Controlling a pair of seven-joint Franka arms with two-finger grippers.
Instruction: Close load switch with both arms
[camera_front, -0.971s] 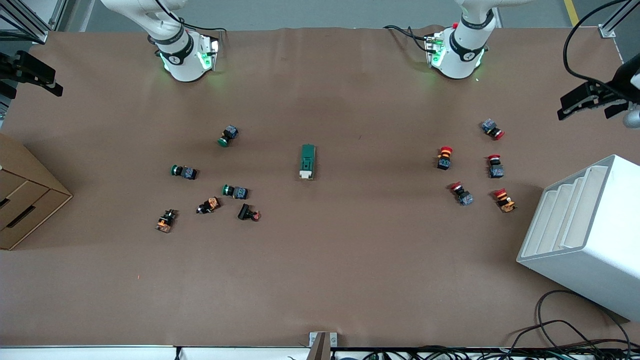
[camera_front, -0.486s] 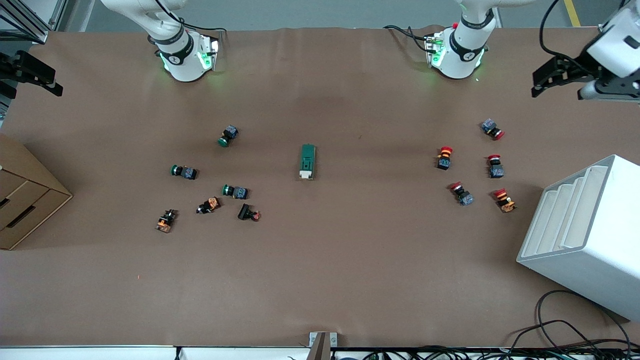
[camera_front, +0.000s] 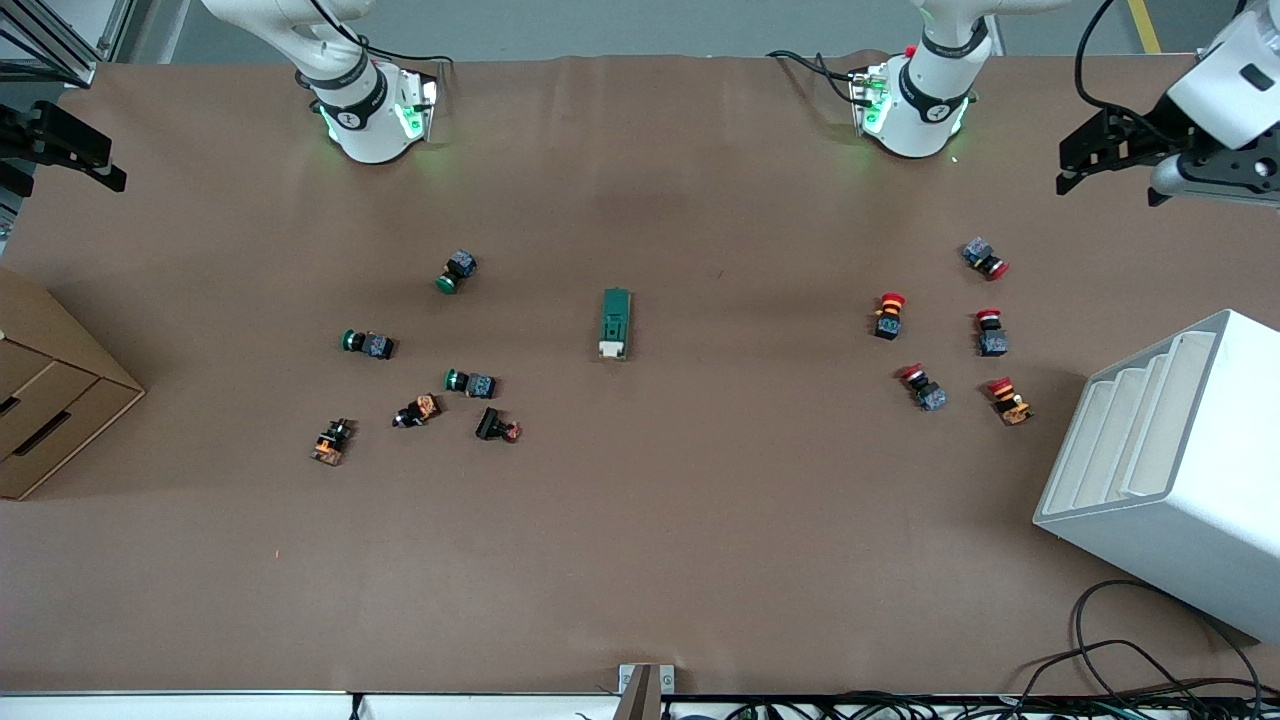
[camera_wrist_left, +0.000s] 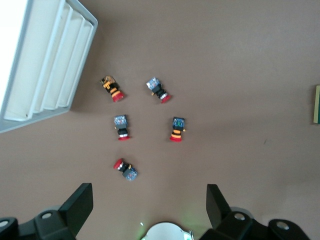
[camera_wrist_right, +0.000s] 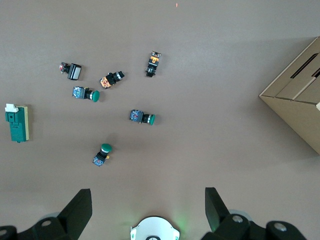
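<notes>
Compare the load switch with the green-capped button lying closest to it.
The load switch is a long, narrow dark green block with a white piece at the end nearer the front camera; the green-capped button is shorter, with a round green cap on a dark body. The switch lies alone mid-table; the button sits among others toward the right arm's end. Both lie untouched on the table.

green-capped push buttons (camera_front: 457, 271) lying scattered toward right arm's end of table, with three dark, orange-marked ones (camera_front: 417, 410) sitting nearer front camera. red-capped push buttons (camera_front: 888, 315) clustering toward left arm's end. white stepped rack (camera_front: 1170, 470) standing at that end, near table edge. cardboard box (camera_front: 45, 395) sitting at right arm's end. brown table covering (camera_front: 640, 540) lying flat. cables (camera_front: 1130, 660) trailing near rack.
</notes>
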